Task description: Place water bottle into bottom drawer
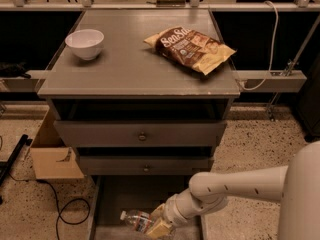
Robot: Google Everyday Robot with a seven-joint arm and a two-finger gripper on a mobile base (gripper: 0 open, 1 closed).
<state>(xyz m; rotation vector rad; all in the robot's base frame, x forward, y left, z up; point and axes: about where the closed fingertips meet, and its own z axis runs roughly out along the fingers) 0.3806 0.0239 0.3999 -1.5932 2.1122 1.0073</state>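
The water bottle (pixel 136 220) is a small clear bottle with a white cap pointing left. It lies low inside the open bottom drawer (pixel 131 194), the deep grey tray at the foot of the cabinet. My gripper (pixel 158 225) reaches in from the right and is shut on the bottle's base end, holding it just above or on the drawer floor near the front. The white arm (pixel 225 188) runs off to the right.
Two shallower knobbed drawers (pixel 142 134) are closed above. On the cabinet top sit a white bowl (pixel 85 43) and a chip bag (pixel 192 46). A cardboard box (pixel 52 154) and a black cable (pixel 65 209) lie on the floor at the left.
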